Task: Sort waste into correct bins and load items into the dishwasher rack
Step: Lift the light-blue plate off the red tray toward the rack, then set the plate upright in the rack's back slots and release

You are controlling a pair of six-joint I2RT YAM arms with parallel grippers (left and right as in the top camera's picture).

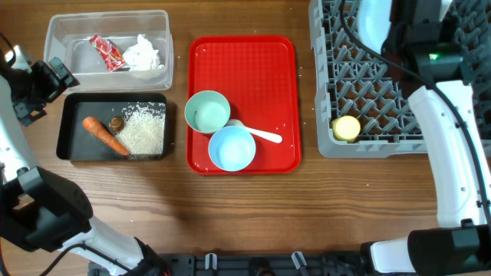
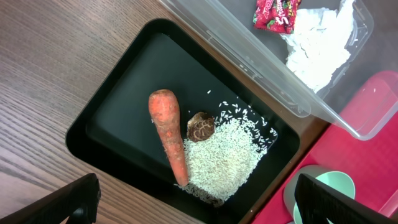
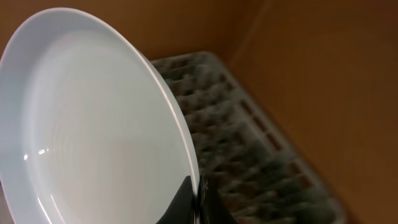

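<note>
1. Wood-grain desk [image 1: 245, 207]. Rack [image 1: 326, 115] sits upper right in the overhead view, cup [image 1: 346, 127] at its lower-left corner.
2. Right hand [image 3: 198, 199] pinches the plate [image 3: 93, 124] by its rim, and the plate hangs tilted above the rack.
3. Risk: the rim grip is thin. The plate could pivot or slip in the pinch and drop.
4. Risk: if lowered off-line, the rim lands on the pegs [image 1: 368, 92] rather than between rows, and the plate topples flat. The rack is blurred in the wrist view, so I cannot judge the alignment.
5. Left hand [image 2: 199, 205] is wide and empty over the black tray [image 1: 73, 138], which holds carrot [image 1: 106, 135], morsel [image 1: 116, 123] and rice [image 1: 144, 130]. Tissue [image 1: 144, 54] and wrapper [image 1: 107, 52] lie in the tub [image 1: 61, 31], upper left.
6. Green bowl [image 1: 207, 112], blue bowl [image 1: 232, 148] and spoon [image 1: 261, 135] sit crowded together on the red tray [image 1: 253, 77], centre. Lifting one may nudge its neighbours.
</note>
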